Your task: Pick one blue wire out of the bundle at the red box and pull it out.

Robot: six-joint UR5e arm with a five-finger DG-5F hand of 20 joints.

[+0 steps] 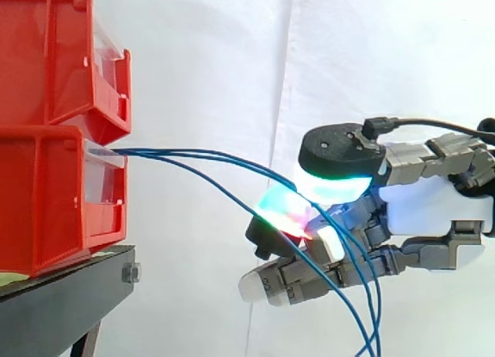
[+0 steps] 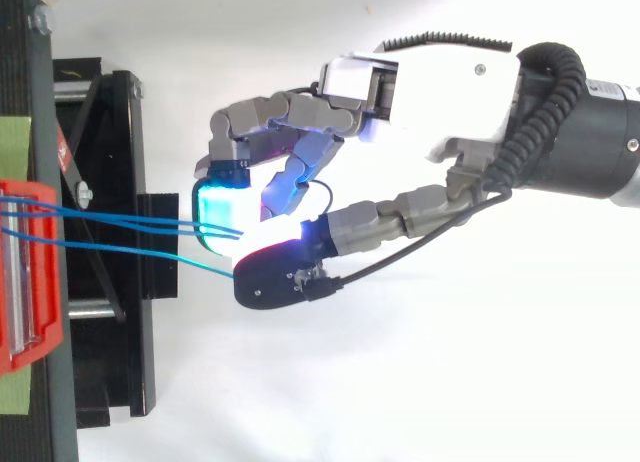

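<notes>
Three thin blue wires [image 1: 201, 158] leave the front of the lower red bin [image 1: 46, 202] and arc right and downward. My hand [image 1: 433, 210] comes in from the right, with its fingers curled round the wires about a hand's width from the bin. A glowing cyan and red fingertip pad [image 1: 282, 206] presses against the thumb, with blue wire pinched between them. In the top view two of the blue wires [image 2: 120, 223] run into the cyan pad [image 2: 220, 207] of the hand [image 2: 430, 82]. A third wire [image 2: 120, 252] ends at the thumb's dark tip. Past the hand the wires hang down out of the side view.
A second red bin [image 1: 54, 56] is stacked on the lower one. Both rest on a black stand [image 1: 62, 295], whose frame [image 2: 110, 182] juts toward the hand in the top view. A white curtain hangs behind.
</notes>
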